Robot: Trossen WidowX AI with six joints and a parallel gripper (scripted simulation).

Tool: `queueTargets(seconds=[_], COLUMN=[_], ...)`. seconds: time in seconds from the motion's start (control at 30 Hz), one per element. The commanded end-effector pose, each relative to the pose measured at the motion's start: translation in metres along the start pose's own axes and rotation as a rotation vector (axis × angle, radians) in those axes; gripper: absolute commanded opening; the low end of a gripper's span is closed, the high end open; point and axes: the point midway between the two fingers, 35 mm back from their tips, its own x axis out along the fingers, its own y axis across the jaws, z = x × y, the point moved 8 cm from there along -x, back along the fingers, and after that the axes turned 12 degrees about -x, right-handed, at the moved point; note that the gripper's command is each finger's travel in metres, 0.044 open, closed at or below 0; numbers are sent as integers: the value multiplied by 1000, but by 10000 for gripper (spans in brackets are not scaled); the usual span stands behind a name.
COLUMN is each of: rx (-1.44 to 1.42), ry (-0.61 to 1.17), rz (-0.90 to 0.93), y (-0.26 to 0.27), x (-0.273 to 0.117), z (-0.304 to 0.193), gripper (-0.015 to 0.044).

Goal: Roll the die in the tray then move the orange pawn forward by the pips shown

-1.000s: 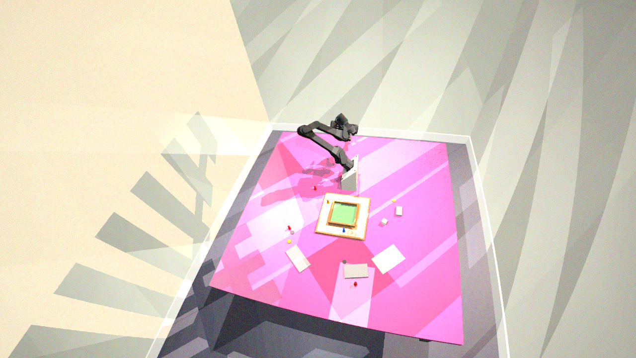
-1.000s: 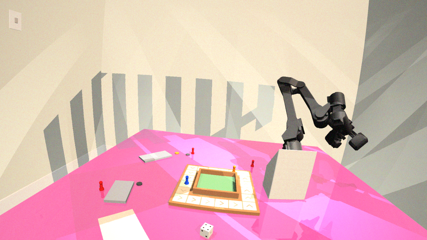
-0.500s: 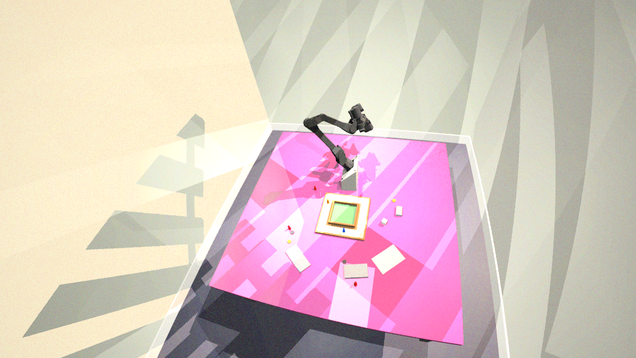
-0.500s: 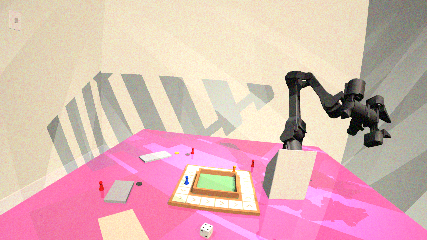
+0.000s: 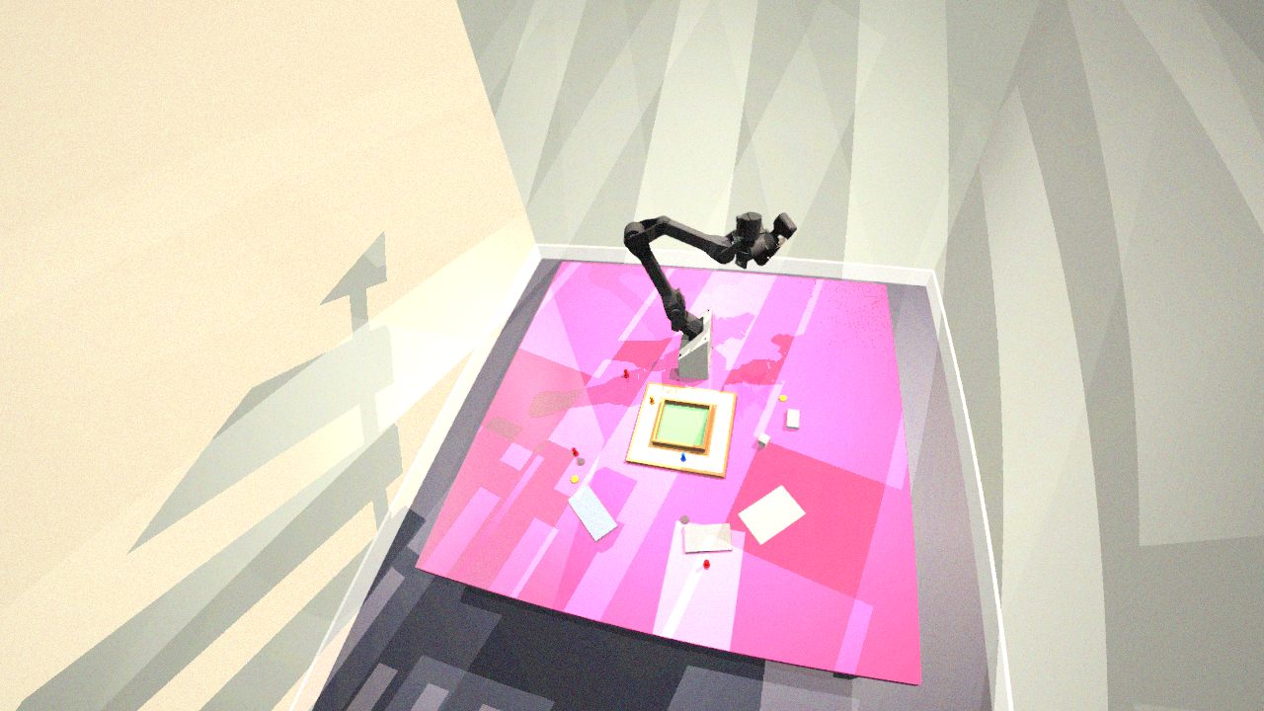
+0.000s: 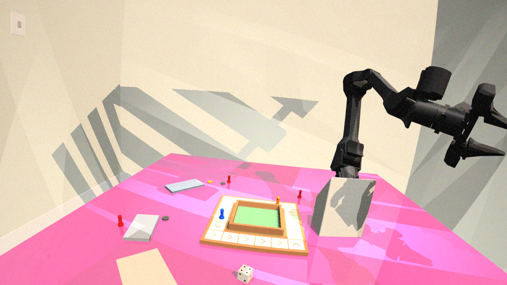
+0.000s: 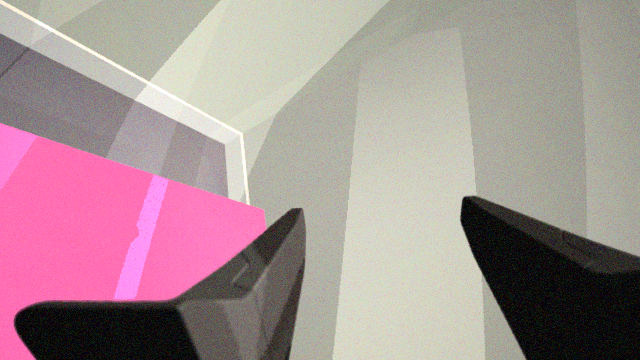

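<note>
The white die (image 5: 763, 439) (image 6: 245, 273) lies on the pink table outside the board, with several pips on its top face. The orange pawn (image 5: 652, 400) (image 6: 278, 200) stands upright on the arrow track of the white board (image 5: 638, 444) (image 6: 253, 249), at a corner beyond the tray. The wooden tray (image 5: 711, 429) (image 6: 255, 230) with a green floor sits in the board's middle and holds nothing. My gripper (image 6: 505, 141) (image 7: 382, 213) is open and empty, high up to the side of the arm's base, far from die and pawn.
A blue pawn (image 5: 682, 456) (image 6: 222, 213) stands on the track. Red pawns (image 5: 626, 373) (image 5: 574, 451) (image 5: 706, 564) stand off the board. A flat grey block (image 6: 141, 227), a pale blue slab (image 5: 592, 513), a sheet (image 5: 771, 513), a small white block (image 5: 792, 419) and small discs lie around it.
</note>
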Motion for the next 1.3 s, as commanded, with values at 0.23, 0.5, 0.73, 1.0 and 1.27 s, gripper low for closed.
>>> queueTargets(seconds=[0.23,0.5,0.73,1.0,1.27], rx=[937,1491,1968,2422,2712], ry=[458,754,1021,1351,1744], rz=[-155,-339,-561,-883,-1289], y=[-13,2,31,80,142], x=[-33,-79,-124,-178,-233], z=[-136,-219,-277,-326,-357], gripper=[275,275,275,275,275])
